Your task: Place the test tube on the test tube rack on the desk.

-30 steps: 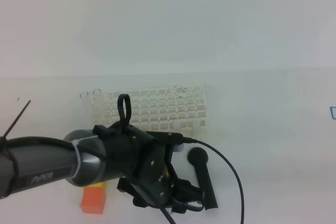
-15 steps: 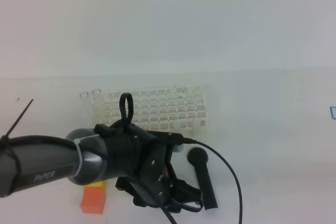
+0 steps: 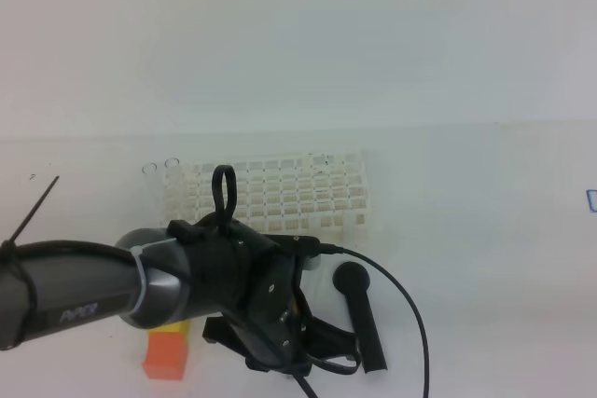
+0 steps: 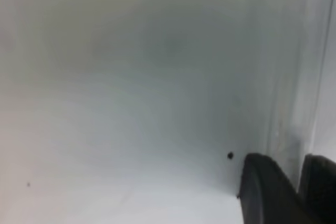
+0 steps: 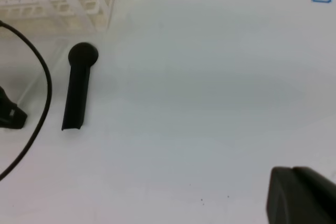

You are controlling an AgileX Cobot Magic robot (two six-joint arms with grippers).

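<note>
The test tube [image 5: 41,74] lies flat on the white desk [image 3: 466,230], a faint clear strip just left of the black stick. Its near end runs under my left arm's wrist [image 3: 242,295]. In the left wrist view my left gripper [image 4: 300,162] has its two dark fingers [image 4: 265,192] nearly together, with the blurred clear tube [image 4: 294,124] running out from between them. The white test tube rack [image 3: 270,195] stands behind the left arm. My right gripper [image 5: 299,195] is shut and holds nothing, low at the right, far from the tube.
A black round-headed stick [image 3: 359,314] lies right of the left gripper. Two clear tubes [image 3: 160,168] stand at the rack's left end. An orange block [image 3: 166,353] sits near the front left. A black cable [image 3: 401,305] loops over the desk. A blue label [image 3: 591,199] is at the right edge.
The left gripper's fingers have drawn together low on the desk beside the black stick. The left arm has barely shifted.
</note>
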